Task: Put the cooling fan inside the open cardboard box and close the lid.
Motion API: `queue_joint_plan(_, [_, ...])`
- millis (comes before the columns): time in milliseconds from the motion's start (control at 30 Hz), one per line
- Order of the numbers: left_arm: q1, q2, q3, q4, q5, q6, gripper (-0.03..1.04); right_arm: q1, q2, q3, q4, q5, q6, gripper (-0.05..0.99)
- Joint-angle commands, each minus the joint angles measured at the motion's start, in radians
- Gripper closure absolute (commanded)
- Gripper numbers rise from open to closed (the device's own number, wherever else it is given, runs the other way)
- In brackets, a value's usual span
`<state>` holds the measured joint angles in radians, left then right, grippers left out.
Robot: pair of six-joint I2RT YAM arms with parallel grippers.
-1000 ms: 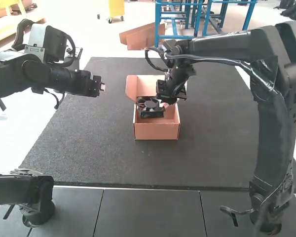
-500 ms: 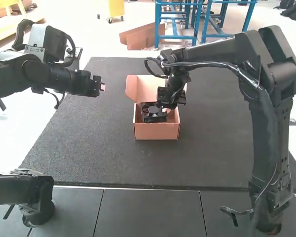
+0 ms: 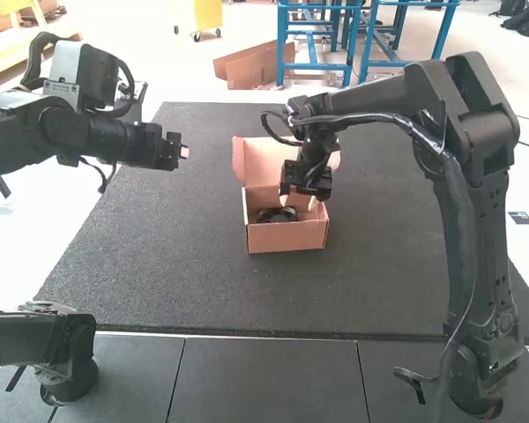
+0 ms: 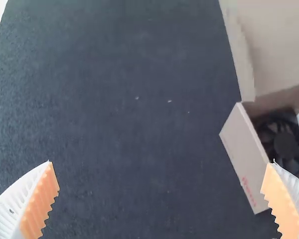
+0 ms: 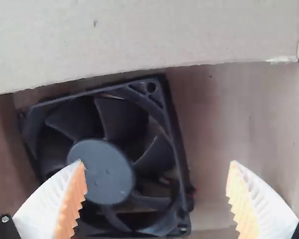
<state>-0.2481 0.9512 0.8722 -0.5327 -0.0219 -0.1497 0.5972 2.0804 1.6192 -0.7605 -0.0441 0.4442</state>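
The black cooling fan (image 5: 112,159) lies flat inside the small open cardboard box (image 3: 286,234) at the mat's middle; it also shows as a dark shape in the box (image 3: 278,214) and in the left wrist view (image 4: 284,144). The box lid (image 3: 263,162) stands upright at the back. My right gripper (image 3: 305,187) hangs just above the box's opening, open, its ribbed fingers (image 5: 60,204) apart over the fan with nothing between them. My left gripper (image 3: 178,153) hovers above the mat to the left of the box, open and empty.
A black mat (image 3: 159,247) covers the table, bare around the box. The mat's front edge (image 3: 247,330) meets dark panels. Cardboard pieces (image 3: 247,63) lie beyond the mat's far edge.
The right gripper lowered the fan into the box and let go of it. The box shifted slightly to the right and forward. The left arm stayed where it was.
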Motion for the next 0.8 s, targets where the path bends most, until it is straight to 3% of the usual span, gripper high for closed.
queue_joint_plan(0, [0.006,0.029,0.007,0.023,0.011,0.012,0.05,-0.014,-0.022,0.085,-0.045,-0.057,-0.004,0.21])
queue_joint_plan(133, [0.004,0.089,0.021,0.06,0.011,0.009,0.05,-0.027,-0.057,0.217,-0.126,-0.168,-0.013,0.13])
queue_joint_plan(233, [0.004,0.15,0.039,0.088,0.01,-0.014,0.05,-0.043,-0.089,0.297,-0.151,-0.209,-0.064,0.11])
queue_joint_plan(300, [0.007,0.189,0.056,0.109,0.005,-0.025,0.05,-0.062,-0.12,0.329,-0.158,-0.211,-0.117,0.06])
queue_joint_plan(400, [0.007,0.247,0.09,0.129,-0.013,-0.036,0.05,-0.088,-0.169,0.323,-0.198,-0.198,-0.272,0.04])
queue_joint_plan(467, [0.007,0.287,0.113,0.135,-0.029,-0.056,0.05,-0.119,-0.198,0.277,-0.209,-0.163,-0.395,0.03])
queue_joint_plan(533, [0.006,0.322,0.136,0.137,-0.042,-0.073,0.05,-0.149,-0.238,0.214,-0.189,-0.14,-0.457,0.03])
queue_joint_plan(700, [0.007,0.402,0.169,0.142,-0.066,-0.111,0.05,-0.214,-0.368,-0.03,-0.013,-0.109,-0.558,0.03])
queue_joint_plan(767, [0.004,0.431,0.182,0.149,-0.072,-0.117,0.05,-0.226,-0.422,-0.134,0.093,-0.105,-0.562,0.03])
